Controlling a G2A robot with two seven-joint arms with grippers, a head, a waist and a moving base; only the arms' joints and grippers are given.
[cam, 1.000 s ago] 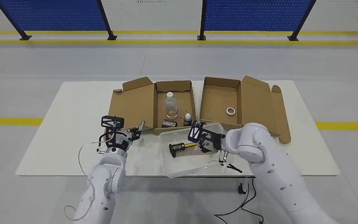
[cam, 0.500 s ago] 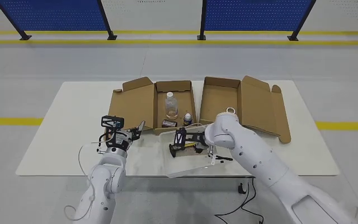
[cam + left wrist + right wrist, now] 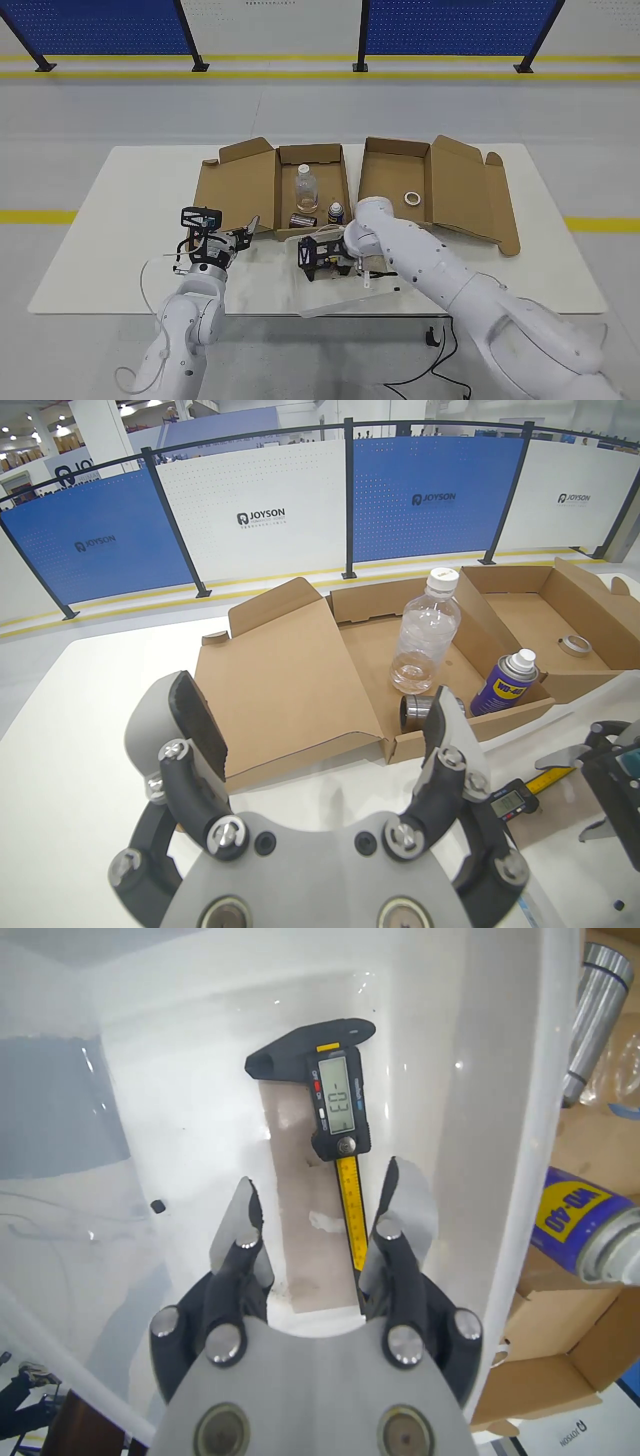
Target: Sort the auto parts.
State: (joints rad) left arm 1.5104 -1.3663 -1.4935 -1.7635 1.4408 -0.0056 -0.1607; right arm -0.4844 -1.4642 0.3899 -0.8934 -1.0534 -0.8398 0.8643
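Shifting slightly toward the robot's left in the top view, the right gripper (image 3: 312,256) has come lower over the tray (image 3: 345,298) within the last second, while the left gripper (image 3: 243,235) has kept still beside the cardboard box (image 3: 238,180). From the left wrist, that gripper's fingers (image 3: 192,710) stand spread and empty, with the caliper (image 3: 515,800) off to their right. From the right wrist, spread fingers (image 3: 246,1213) straddle the caliper's yellow rule, its display just ahead, but the gripper must come down before a grasp.
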